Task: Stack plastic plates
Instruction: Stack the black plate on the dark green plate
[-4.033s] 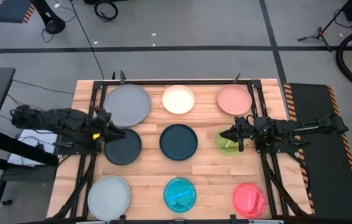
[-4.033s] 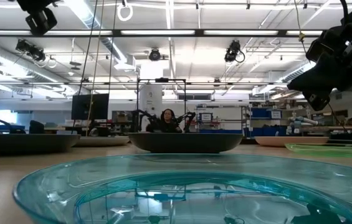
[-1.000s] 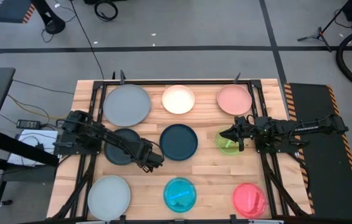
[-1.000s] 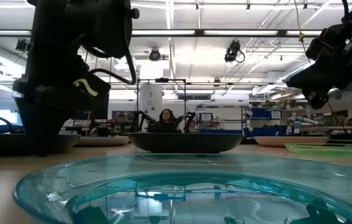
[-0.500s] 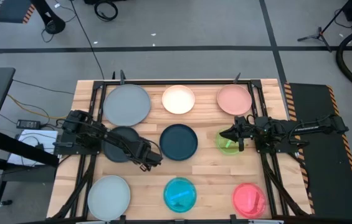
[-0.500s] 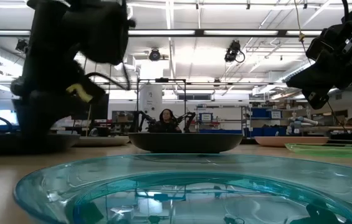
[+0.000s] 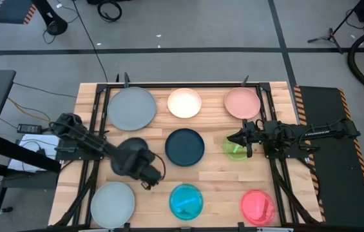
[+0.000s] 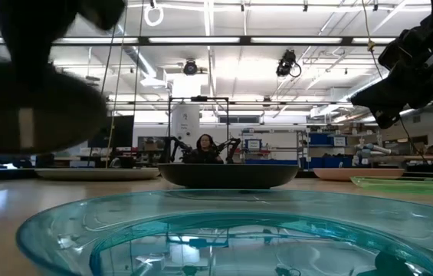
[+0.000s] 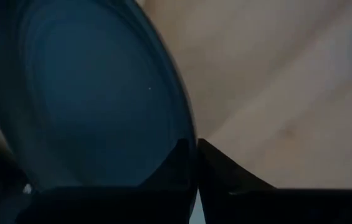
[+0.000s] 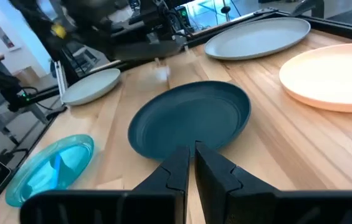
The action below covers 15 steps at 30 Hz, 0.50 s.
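Plates empty; left fingers [image 7: 144, 173] clamp black plate [image 7: 129, 156], seemingly lifted; right fingers [image 7: 234, 140] together over green plate [image 7: 236, 149].

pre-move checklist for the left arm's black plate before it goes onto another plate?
1. Left hand shut on the black plate: ok, rim pinched in the left wrist view.
2. Black plate clear of the table: ok, it hangs raised in the low view.
3. Plate level: not ok, the left wrist view shows it tilted.
4. Light grey plate at the near left corner bare: ok.
5. Right hand out of the path: ok, shut and empty at the green plate.
6. Grip firmness: cannot tell.
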### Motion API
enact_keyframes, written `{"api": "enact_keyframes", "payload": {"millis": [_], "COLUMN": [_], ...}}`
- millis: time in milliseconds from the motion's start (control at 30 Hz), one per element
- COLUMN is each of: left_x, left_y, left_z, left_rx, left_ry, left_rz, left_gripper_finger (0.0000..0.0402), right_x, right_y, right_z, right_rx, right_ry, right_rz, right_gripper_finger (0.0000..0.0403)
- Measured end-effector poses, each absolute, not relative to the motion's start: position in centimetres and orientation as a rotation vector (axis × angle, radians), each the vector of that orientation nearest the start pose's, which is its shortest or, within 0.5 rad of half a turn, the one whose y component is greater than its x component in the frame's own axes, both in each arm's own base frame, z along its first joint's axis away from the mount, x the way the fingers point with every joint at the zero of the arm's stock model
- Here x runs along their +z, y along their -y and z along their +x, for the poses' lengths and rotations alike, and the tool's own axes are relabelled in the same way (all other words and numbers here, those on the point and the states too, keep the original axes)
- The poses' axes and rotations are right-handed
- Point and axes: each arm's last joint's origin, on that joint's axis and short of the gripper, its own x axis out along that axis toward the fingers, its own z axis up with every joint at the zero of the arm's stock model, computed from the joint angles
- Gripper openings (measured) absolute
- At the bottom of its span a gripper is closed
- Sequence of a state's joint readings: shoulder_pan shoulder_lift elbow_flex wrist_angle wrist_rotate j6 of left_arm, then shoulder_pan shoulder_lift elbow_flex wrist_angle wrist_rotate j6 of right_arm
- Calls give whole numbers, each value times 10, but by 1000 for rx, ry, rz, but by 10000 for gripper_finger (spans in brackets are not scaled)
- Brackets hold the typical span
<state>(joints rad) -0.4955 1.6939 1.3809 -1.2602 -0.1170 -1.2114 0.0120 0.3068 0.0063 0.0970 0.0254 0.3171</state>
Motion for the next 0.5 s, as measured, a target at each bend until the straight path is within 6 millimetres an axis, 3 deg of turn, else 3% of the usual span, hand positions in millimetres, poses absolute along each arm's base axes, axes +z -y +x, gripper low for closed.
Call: {"api": "enact_keyframes", "payload": {"millis": [133,300,433,500], "left_x": [273,279,277,276], "left_y": [157,165,164,158], "left_z": [271,276,287,296], "left_rx": [487,229,48,-10], "left_ry": [-1276,-1222,-1201,-1181], "left_rz": [-318,34,234,310], "left_gripper_finger": [18,20,20,21], "right_x": [149,153,165,168], "right_y": [-1,-1,-2,-1], "right_z": [115,116,117,117], "right_rx": [-45,-40,28,7], "right_ry": [-198,-152,-40,0], "right_rz": [313,324,596,639], "right_gripper_finger": [34,34,34,34]}}
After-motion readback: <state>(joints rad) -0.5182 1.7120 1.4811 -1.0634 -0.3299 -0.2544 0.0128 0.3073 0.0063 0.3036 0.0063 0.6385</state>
